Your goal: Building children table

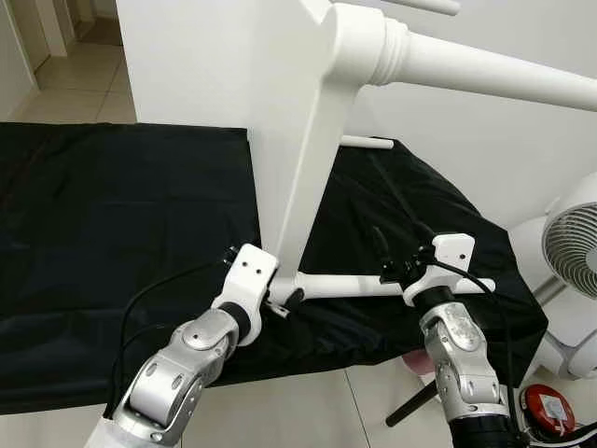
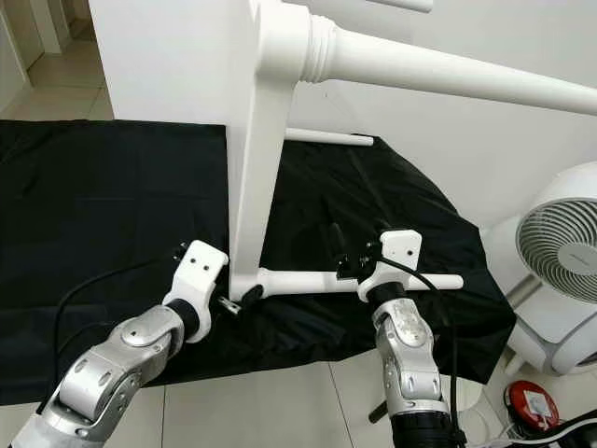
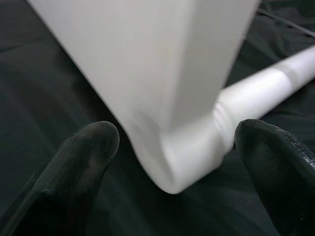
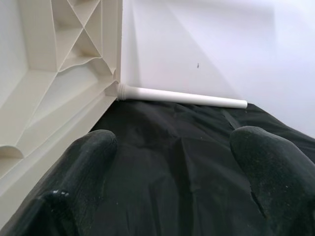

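A white children's table (image 1: 215, 84) stands on its side on a black cloth (image 1: 112, 215), with its round legs pointing right. The upper leg (image 1: 485, 75) juts out overhead, the lower leg (image 1: 350, 286) lies just above the cloth, and a far leg (image 4: 182, 97) shows behind. My left gripper (image 1: 284, 303) is open at the table's bottom corner. Its fingers (image 3: 83, 152) straddle the joint where the lower leg enters, without touching. My right gripper (image 1: 396, 247) is open past the middle of the lower leg, with nothing between its fingers (image 4: 268, 162).
A white fan (image 1: 578, 252) stands close on the right, beside the cloth's edge. A red round object (image 1: 550, 408) and cables lie on the tiled floor (image 1: 317, 411) near my right arm. A white wall runs behind the table.
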